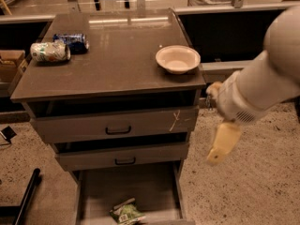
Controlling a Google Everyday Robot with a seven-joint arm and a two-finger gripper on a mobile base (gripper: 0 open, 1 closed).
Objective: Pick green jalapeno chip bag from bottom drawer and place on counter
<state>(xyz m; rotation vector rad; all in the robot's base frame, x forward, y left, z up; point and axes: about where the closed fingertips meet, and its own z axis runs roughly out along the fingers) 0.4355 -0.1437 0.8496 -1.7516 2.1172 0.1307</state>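
Tool [216,154] is being held right of cabinet [75,125], state cannot be told; green chip bag [125,213] is being contained in bottom drawer [154,191].

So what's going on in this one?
A one-armed robot is after the green jalapeno chip bag, which lies untouched at the front of the open bottom drawer. Its pincer hangs right of the cabinet, well clear of the bag. The counter carries a crushed can, a blue can and a bowl.
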